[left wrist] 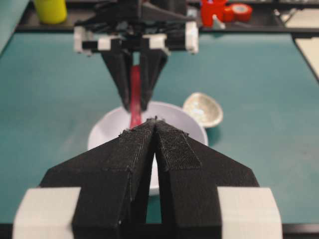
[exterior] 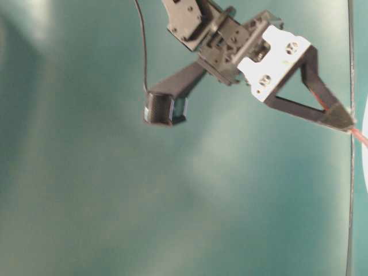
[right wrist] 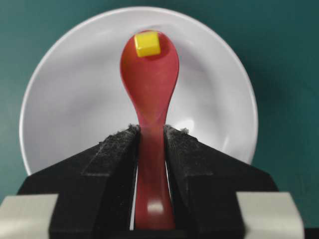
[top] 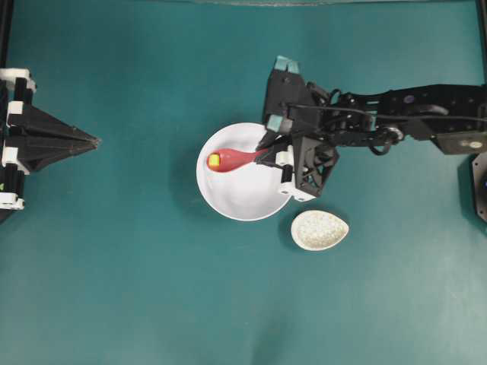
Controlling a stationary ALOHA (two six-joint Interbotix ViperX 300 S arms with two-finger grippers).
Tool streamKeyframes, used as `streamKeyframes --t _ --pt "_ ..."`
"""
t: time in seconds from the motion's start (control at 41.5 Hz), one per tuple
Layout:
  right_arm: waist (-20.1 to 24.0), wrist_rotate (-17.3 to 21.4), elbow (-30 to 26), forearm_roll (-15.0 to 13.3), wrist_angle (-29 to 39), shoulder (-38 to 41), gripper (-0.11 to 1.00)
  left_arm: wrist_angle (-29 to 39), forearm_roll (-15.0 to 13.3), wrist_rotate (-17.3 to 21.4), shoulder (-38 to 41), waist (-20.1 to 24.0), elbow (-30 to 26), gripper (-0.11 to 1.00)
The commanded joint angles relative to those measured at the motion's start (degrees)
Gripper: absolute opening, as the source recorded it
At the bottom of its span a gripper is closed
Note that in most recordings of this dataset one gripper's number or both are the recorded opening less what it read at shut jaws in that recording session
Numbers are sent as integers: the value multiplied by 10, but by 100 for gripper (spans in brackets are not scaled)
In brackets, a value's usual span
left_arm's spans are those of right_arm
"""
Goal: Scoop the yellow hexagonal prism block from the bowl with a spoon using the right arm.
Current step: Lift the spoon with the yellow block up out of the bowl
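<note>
Glossy pinkish-red soup spoon (right wrist: 149, 79) is clamped by its handle between the fingers of the right gripper (right wrist: 149, 134) above the large round white bowl (right wrist: 60, 99). The tiny yellow hexagonal block (right wrist: 147, 44) is carried in the spoon's head. The left gripper (left wrist: 155, 124) is seen closed, empty.

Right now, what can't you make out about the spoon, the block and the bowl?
- Table-level view: bowl and spoon cut off by the right edge; block not visible.
- Left wrist view: spoon head hidden behind the left fingers.
- Overhead: spoon handle covered by the right arm.
- Block: hexagonal shape too small to confirm.
</note>
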Motion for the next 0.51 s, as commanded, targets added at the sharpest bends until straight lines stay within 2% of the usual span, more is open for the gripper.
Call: streamKeyframes --t 0.0,0.289,0.482 --pt "6 1 5 3 -23 -35 24 -6 2 -1 2 1 -15 0" --pt "32 2 81 5 -133 -136 24 -7 1 -2 3 1 -15 0" --pt "33 3 127 11 -164 -210 24 -7 2 -4 3 1 -15 0"
